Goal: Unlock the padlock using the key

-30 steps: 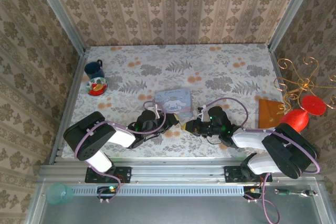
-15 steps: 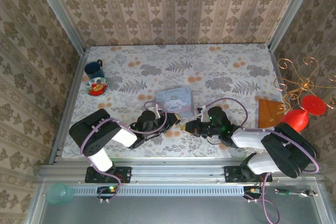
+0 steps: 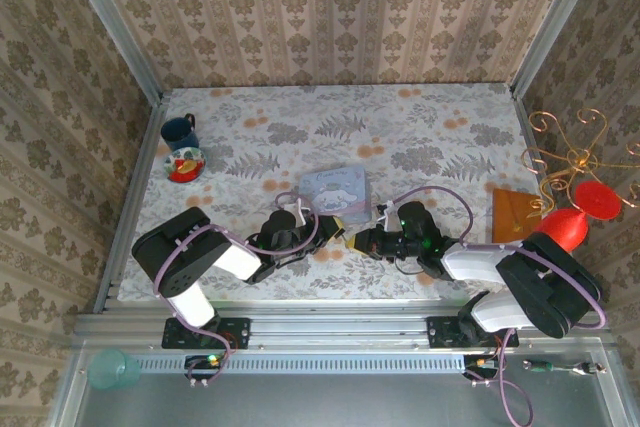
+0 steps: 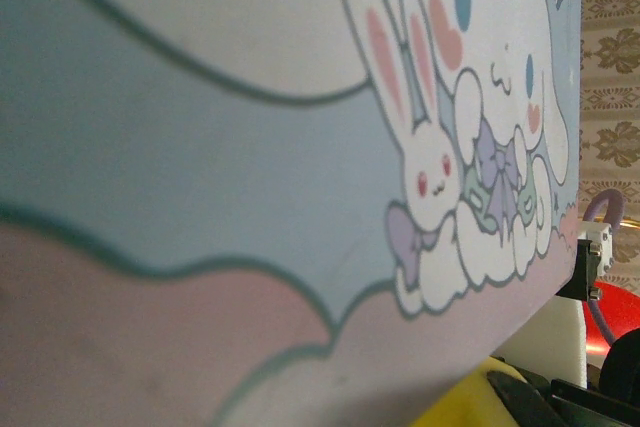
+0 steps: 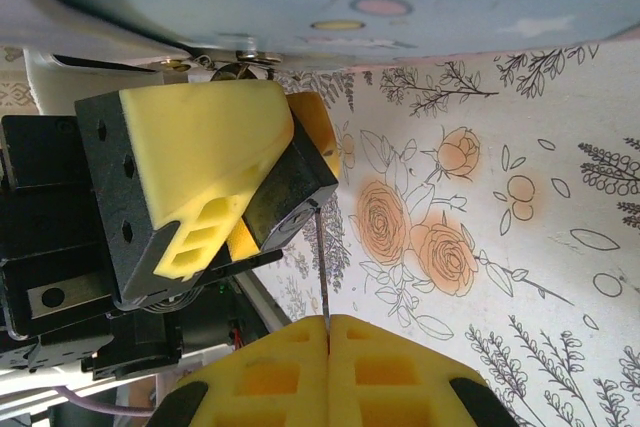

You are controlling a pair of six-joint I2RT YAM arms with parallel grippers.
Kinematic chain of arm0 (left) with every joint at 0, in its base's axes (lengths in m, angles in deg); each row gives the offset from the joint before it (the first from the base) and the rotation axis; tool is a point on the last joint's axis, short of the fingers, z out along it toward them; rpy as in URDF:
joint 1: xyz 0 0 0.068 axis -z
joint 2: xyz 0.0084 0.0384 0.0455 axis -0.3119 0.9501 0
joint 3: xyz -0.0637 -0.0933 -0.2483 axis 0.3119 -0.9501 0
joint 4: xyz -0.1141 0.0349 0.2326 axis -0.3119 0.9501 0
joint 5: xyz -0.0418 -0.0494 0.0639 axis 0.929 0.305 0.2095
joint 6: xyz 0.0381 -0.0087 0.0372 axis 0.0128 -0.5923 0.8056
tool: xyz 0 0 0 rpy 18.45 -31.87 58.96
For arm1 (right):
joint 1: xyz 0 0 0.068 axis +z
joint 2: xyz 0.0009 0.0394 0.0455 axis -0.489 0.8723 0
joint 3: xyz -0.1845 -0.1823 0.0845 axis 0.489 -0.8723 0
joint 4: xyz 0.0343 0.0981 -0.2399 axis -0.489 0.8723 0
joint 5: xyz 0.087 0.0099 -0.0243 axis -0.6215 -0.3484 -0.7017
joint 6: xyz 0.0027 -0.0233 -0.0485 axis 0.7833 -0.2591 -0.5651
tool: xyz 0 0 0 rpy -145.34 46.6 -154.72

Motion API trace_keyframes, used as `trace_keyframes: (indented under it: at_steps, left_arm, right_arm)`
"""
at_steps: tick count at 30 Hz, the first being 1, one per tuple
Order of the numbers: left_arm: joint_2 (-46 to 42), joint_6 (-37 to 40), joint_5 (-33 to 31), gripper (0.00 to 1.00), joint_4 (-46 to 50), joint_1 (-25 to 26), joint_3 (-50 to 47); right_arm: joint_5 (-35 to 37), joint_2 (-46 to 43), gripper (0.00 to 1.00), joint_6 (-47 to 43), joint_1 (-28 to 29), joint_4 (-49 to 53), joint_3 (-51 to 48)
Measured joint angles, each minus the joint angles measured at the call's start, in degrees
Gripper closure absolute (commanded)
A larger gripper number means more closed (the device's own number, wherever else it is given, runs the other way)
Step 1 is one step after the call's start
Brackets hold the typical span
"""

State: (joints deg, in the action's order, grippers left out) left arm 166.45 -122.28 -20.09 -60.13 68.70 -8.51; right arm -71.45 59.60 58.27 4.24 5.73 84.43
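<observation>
Now my right claw (image 5: pixel 328 335) pinches the key (image 5: pixel 321 277), blade aimed straight at the padlock (image 5: pixel 290 195) my left claw (image 5: pixel 296 150) grips.

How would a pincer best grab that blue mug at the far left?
Probably by its rim, from straight above: the blue mug stands upright with its mouth open upward, so one wall can be pinched. The dish close beside it crowds a sideways approach.
</observation>
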Motion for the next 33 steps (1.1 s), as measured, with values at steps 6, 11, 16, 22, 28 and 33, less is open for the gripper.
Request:
trace_keyframes:
  at_steps: [6,11,16,22,28,33]
  left_arm:
    - [0.02,0.02,0.28,0.98,-0.04,-0.02,0.00]
    - [0.00,0.02,0.63,0.96,-0.22,-0.26,0.02]
    - [0.00,0.00,0.72,0.95,-0.46,-0.31,0.02]
    - [0.04,-0.02,0.61,0.94,-1.42,-0.35,0.02]
    - [0.20,-0.02,0.57,0.94,-1.66,-0.31,0.24]
    - [0.37,-0.24,0.13,0.94,-2.38,-0.31,0.44]
  right_arm:
    - [-1.11,0.00,1.00,0.07,-0.04,-1.20,0.00]
    - [-1.36,0.00,1.00,0.22,-0.15,-1.75,0.00]
    - [-1.51,0.00,1.00,0.24,-0.39,-2.14,0.00]
    - [-1.77,0.00,1.00,0.26,-0.90,-2.58,-0.07]
    - [-2.19,0.42,1.00,0.66,-1.68,-3.37,-0.33]
    - [-2.93,2.01,1.00,1.33,-2.86,-5.31,-0.59]
